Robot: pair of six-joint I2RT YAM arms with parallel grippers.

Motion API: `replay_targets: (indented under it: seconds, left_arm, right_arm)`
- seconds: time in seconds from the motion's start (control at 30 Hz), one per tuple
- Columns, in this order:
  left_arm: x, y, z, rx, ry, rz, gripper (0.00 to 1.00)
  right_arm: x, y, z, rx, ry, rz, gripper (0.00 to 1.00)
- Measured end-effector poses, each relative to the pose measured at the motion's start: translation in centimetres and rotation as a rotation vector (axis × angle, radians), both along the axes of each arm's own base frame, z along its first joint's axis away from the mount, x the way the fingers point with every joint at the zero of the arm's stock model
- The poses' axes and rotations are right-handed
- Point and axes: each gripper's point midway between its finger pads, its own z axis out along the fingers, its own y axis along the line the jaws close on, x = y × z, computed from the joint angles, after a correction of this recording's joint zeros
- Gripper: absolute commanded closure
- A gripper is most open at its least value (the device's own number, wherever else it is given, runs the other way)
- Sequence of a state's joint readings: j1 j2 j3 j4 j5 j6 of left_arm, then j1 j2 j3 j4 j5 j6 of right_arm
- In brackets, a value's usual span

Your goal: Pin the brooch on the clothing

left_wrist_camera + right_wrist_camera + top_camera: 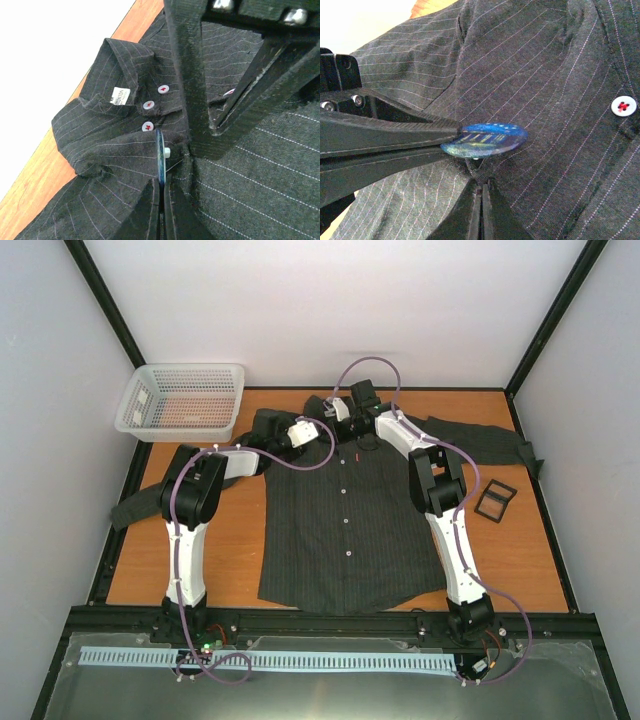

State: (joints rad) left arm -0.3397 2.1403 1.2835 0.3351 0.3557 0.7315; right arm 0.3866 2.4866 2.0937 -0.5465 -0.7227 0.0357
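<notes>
The top camera looks down from above the near edge over the whole table, while both wrist cameras sit close over the shirt near its collar, sharing the brooch.

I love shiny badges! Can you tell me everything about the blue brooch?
The brooch is a small round badge, glossy blue with yellowish streaks and pale dots near the rim. It looks like hard, shiny metal or plastic. The left claw is shut on its edge, holding it close against the dark pinstriped shirt near a white button. The right claw pinches cloth just beside it.
</notes>
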Motion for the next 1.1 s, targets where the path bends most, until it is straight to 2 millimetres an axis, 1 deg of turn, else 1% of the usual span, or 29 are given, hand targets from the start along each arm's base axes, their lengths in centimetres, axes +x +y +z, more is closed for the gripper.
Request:
replay_targets:
  seconds: [0.27, 0.73, 0.9, 1.1]
  left_arm:
    - [-0.6, -0.5, -0.1, -0.015, 0.02, -0.036, 0.99]
    - [-1.2, -0.5, 0.9, -0.038, 0.044, -0.062, 0.99]
    - [-1.7, -0.4, 0.7, -0.058, 0.085, -0.083, 0.99]
    - [-1.9, -0.4, 1.1, -0.093, 0.134, -0.098, 0.99]
  right_arm:
    - [0.0, 0.0, 0.0, 0.0, 0.003, -0.002, 0.97]
    - [-0.2, 0.1, 0.1, 0.009, 0.013, 0.003, 0.97]
    - [-0.4, 0.1, 0.1, 0.016, 0.022, 0.009, 0.94]
    - [-0.5, 0.2, 0.2, 0.025, 0.028, 0.015, 0.94]
